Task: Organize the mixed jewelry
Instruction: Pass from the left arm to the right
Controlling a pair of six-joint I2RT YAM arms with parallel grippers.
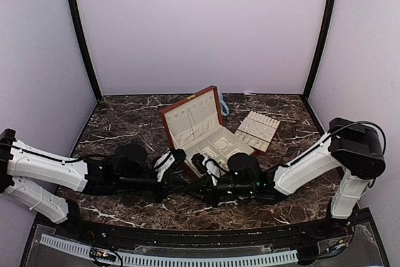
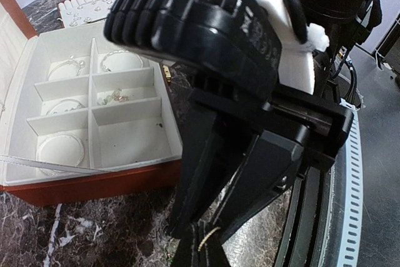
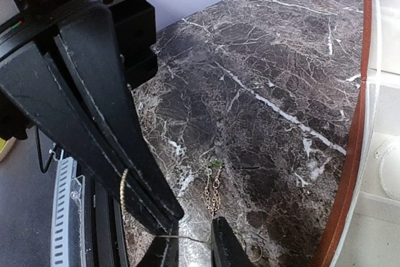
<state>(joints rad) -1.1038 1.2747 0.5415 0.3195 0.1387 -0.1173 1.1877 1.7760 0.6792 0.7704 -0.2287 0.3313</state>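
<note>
Sorting step under way: one gold chain (image 3: 212, 195) is up between the two grippers, in front of the open box (image 2: 94, 182).

The left gripper (image 1: 179, 156) is clamped on the chain, and a gold link shows at the seam of its closed fingers in the right wrist view. The rest dangles over the marble table (image 3: 269, 60); whether it touches cannot be told. The right gripper (image 3: 187, 245) sits just beside it, jaws narrow but apart, with a fine strand crossing the gap and nothing gripped. Bracelets (image 2: 65, 67) and small pieces already lie in the box compartments; the slotted tray (image 1: 257, 130) stands beyond. Judged next: the right jaws must pinch that thin strand squarely so the chain can be carried to a free compartment. The strand could easily slip out of the pinch.
</note>
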